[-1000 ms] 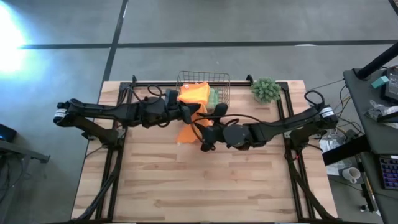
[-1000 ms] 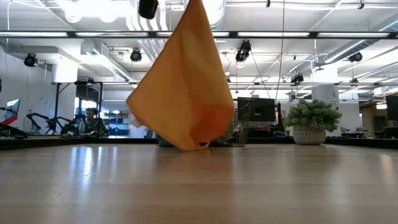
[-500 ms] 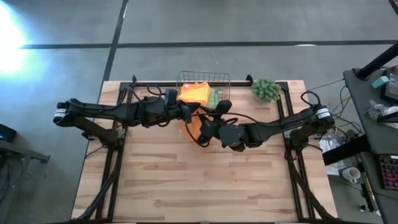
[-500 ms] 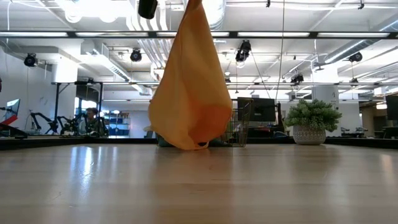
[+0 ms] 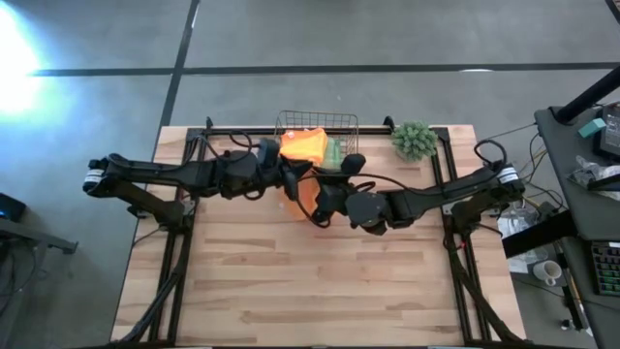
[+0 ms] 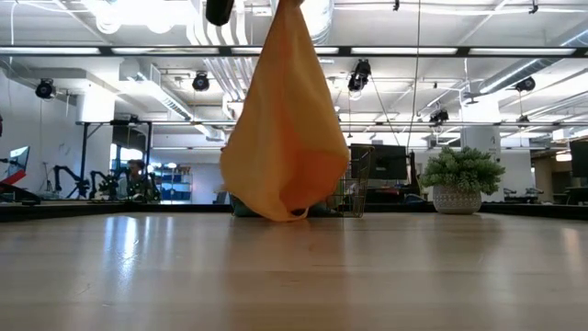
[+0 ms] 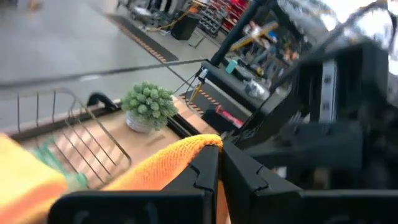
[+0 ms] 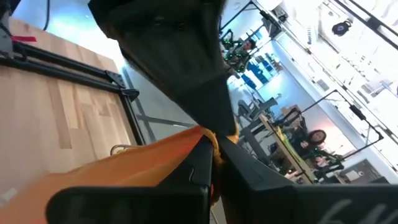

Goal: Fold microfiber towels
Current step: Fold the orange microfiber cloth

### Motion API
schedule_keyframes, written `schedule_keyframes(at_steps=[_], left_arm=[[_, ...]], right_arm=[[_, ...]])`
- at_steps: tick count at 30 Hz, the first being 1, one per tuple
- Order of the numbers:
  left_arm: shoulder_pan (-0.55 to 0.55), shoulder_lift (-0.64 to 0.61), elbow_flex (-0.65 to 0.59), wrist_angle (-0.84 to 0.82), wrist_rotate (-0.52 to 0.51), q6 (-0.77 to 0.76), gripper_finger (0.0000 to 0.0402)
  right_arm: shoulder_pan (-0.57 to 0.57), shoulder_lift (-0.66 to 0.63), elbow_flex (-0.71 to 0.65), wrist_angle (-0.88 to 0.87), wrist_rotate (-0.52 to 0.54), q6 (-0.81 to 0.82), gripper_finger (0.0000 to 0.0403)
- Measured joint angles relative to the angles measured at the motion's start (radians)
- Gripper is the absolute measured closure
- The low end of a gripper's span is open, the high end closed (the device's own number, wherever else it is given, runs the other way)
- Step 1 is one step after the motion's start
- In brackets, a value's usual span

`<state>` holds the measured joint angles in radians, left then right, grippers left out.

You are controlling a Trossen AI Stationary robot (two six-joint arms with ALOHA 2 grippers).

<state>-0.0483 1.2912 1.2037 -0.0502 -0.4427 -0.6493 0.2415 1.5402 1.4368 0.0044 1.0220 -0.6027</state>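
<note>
Right gripper (image 5: pixel 317 199) has closed on the hanging orange towel (image 6: pixel 280 138) since a second ago; cloth now narrower.
Both grippers pinch one soft orange towel, held up between them, its rounded lower fold just above the bare wooden table (image 6: pixel 294 276); left gripper (image 5: pixel 289 176) clamped on its top edge. Open tabletop lies nearer the camera. Beyond the fingers: one wire basket (image 5: pixel 344 136) holding more cloths, one spiky plant (image 5: pixel 415 140).

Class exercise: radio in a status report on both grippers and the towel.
Left gripper shut on orange towel. Right gripper shut on it too. Towel hangs above table. Nothing in the way.
</note>
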Motion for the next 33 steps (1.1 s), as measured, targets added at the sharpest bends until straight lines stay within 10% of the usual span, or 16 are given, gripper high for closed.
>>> schedule_keyframes(at_steps=[15,33], left_arm=[[0.000,-0.016,0.003,-0.004,0.072,0.507,0.0392],[0.000,-0.026,0.072,-0.279,0.083,0.603,0.0207]], right_arm=[[0.033,-0.055,0.162,-0.451,-0.048,0.293,0.0394],[0.033,-0.060,0.177,-0.477,-0.053,0.314,0.0394]])
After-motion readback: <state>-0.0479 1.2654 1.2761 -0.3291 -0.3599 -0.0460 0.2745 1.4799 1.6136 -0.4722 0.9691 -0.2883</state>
